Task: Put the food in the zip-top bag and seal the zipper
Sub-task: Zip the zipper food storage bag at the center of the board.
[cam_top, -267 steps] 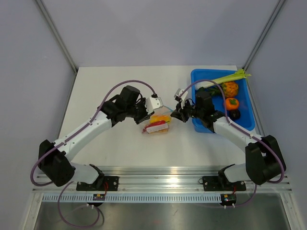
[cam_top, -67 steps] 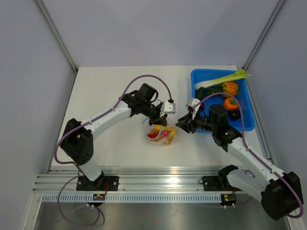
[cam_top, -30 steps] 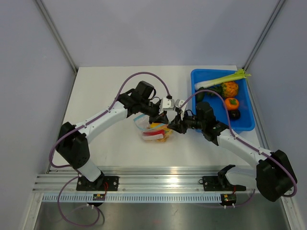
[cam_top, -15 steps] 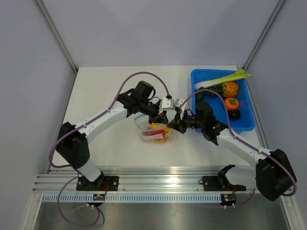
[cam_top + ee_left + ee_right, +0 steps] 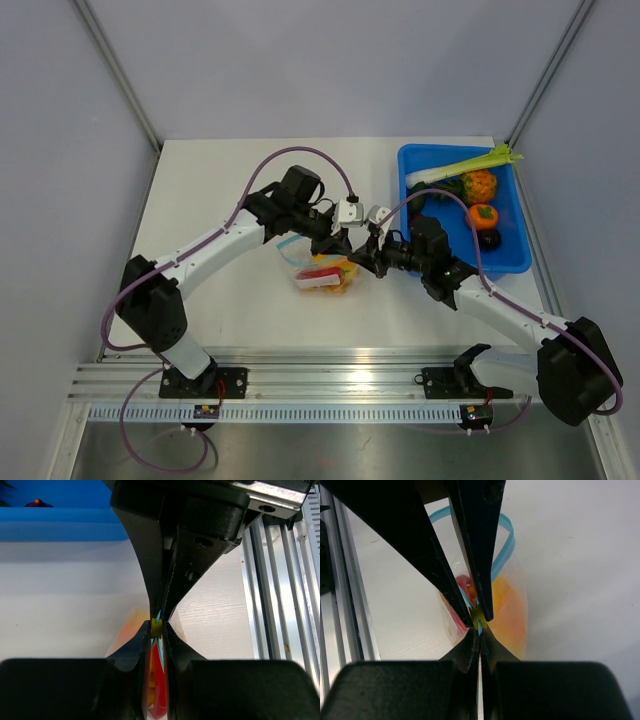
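The clear zip-top bag (image 5: 318, 281) hangs between both grippers at mid-table, with red, yellow and orange food (image 5: 330, 272) inside it. Its blue zipper (image 5: 503, 549) curves away as a loop, and a small yellow slider (image 5: 157, 627) sits on it. My left gripper (image 5: 347, 247) pinches the strip at that slider, jaws almost together. My right gripper (image 5: 361, 262) meets it tip to tip and is shut on the strip just beside the slider (image 5: 479, 615). Red food (image 5: 158, 685) shows below the left fingers (image 5: 140, 645).
A blue tray (image 5: 512, 258) stands at the right with a leek (image 5: 465, 167), an orange lumpy piece (image 5: 479, 184), a round orange fruit (image 5: 483, 215) and a dark item (image 5: 488, 239). The metal rail (image 5: 280, 605) runs along the near edge.
My right gripper has reached the bag's mouth and closed on the zipper beside the left gripper. The bag has shifted slightly; the left arm has moved too.
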### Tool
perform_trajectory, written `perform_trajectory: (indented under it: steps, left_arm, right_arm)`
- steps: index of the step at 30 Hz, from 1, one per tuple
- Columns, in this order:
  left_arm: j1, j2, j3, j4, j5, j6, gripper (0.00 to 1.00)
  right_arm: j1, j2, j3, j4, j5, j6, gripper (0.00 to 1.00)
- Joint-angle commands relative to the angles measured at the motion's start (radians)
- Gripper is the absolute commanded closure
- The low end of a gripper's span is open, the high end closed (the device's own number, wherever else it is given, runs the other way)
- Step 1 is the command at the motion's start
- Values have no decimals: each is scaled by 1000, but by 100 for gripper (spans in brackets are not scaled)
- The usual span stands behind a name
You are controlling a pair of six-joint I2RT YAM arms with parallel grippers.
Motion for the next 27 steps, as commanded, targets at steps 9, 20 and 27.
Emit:
perform_trajectory:
  steps: [9,20,27]
  left_arm:
    - [-7,3,38,-18,37,3,81]
    - [-7,24,50,-39,29,-10,100]
    - [-3,35,34,-50,9,-10,100]
  right_arm:
    - [10,-16,13,100,1,11,100]
    - [9,-62,-55,215,111,58,100]
    - [10,-108,-121,286,203,89,100]
